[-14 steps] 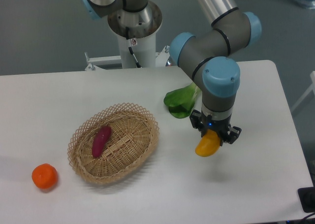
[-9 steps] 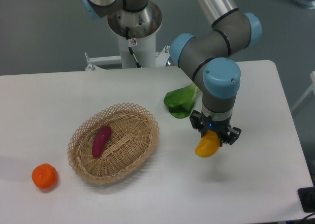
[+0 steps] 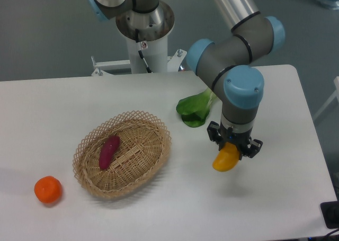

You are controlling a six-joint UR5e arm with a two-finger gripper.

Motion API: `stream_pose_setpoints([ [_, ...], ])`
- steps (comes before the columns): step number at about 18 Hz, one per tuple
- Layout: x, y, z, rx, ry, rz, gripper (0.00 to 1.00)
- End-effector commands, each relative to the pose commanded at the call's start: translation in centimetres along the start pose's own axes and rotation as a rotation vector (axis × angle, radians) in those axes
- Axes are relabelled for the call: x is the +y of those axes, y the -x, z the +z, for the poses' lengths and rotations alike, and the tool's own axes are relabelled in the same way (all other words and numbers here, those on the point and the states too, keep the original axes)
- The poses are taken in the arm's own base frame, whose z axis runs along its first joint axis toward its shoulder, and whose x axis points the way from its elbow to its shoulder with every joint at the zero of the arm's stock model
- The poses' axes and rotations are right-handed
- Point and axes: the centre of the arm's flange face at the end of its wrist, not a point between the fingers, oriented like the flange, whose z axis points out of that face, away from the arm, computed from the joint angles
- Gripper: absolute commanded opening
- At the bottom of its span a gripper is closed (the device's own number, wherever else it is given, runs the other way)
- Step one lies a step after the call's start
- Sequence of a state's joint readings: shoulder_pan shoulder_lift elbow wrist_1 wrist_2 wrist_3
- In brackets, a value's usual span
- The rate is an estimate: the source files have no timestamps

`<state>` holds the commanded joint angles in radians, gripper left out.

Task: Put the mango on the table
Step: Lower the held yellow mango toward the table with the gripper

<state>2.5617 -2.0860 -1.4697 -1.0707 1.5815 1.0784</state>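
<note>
The mango [image 3: 224, 159] is a yellow-orange fruit held in my gripper [image 3: 233, 148], which points straight down and is shut on its upper end. The mango hangs low over the white table [image 3: 159, 209], right of the wicker basket; its lower tip does not touch the surface. The upper part of the mango is hidden between the fingers.
A woven wicker basket [image 3: 153, 153] at centre-left holds a purple-red oblong vegetable [image 3: 109, 151]. A round orange citrus [image 3: 48, 190] lies at the front left. A green leafy vegetable [image 3: 195, 110] lies just behind the gripper. The table's right edge is near.
The gripper with the mango has shifted slightly to the right. The other objects have not moved.
</note>
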Motion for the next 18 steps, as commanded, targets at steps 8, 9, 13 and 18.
stream_pose_setpoints([
  [8, -0.7, -1.3, 3.8, -0.014, -0.008, 0.015, 0.34],
  [9, -0.8, -1.6, 4.2, -0.006, -0.005, 0.018, 0.34],
  [13, -1.5, -2.1, 5.8, 0.019, -0.001, 0.026, 0.40],
  [18, -2.5, -2.5, 6.5, 0.053, -0.044, 0.015, 0.42],
])
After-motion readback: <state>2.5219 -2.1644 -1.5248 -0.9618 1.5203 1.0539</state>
